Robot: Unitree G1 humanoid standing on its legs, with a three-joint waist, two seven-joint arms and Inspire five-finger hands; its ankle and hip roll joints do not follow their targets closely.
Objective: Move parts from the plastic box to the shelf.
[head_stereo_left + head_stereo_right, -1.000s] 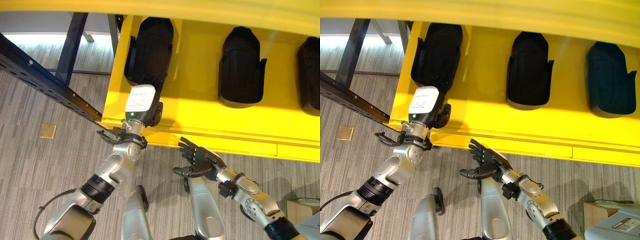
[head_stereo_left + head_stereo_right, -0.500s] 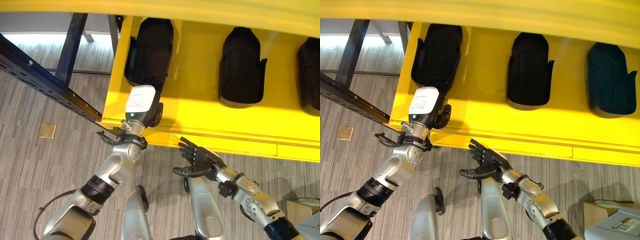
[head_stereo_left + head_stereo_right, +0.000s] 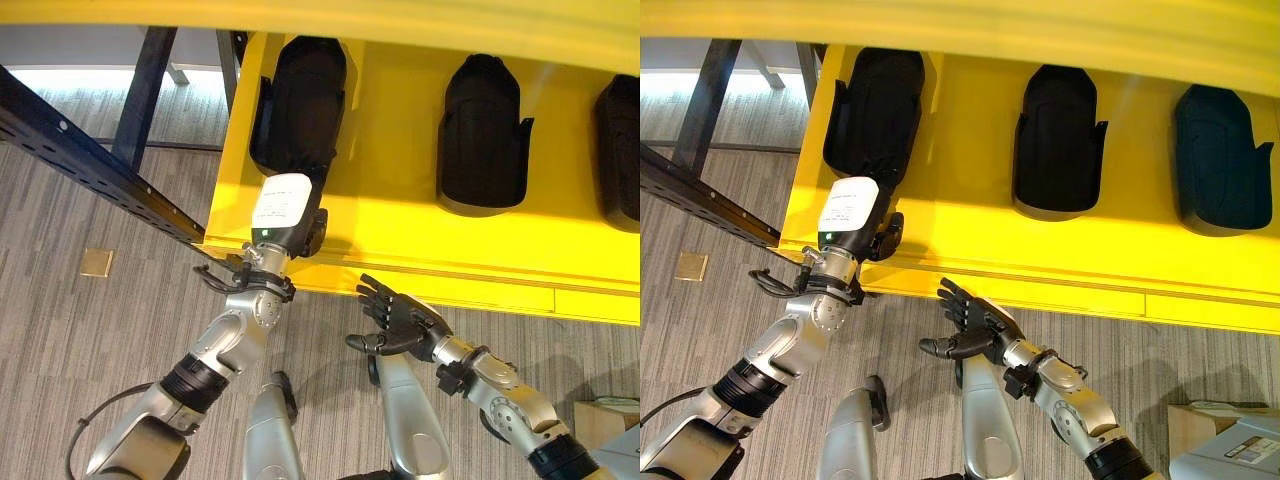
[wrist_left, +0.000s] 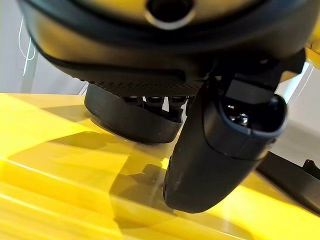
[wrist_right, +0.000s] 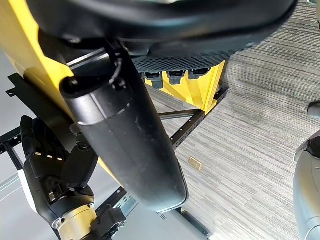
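Note:
A black moulded part (image 3: pixel 300 95) lies at the left end of the yellow shelf (image 3: pixel 400 240). My left hand (image 3: pixel 281 208), with a white cover on its back, reaches onto the shelf. Its straight fingers (image 4: pixel 150 100) rest against the near end of that part (image 4: pixel 130 120), and the thumb (image 4: pixel 220 145) stands free to one side. My right hand (image 3: pixel 395 320) hovers open just below the shelf's front edge, fingers spread, holding nothing. Two more black parts (image 3: pixel 485 130) (image 3: pixel 622 140) lie further right on the shelf.
A black perforated rack beam (image 3: pixel 90 170) runs diagonally to the shelf's left corner. A brass floor plate (image 3: pixel 96 262) sits in the grey carpet. A box corner (image 3: pixel 605 420) shows at the lower right. An upper yellow shelf edge (image 3: pixel 400 15) overhangs.
My left hand has slipped back a little toward the shelf's front edge. The right hand and the parts have stayed put.

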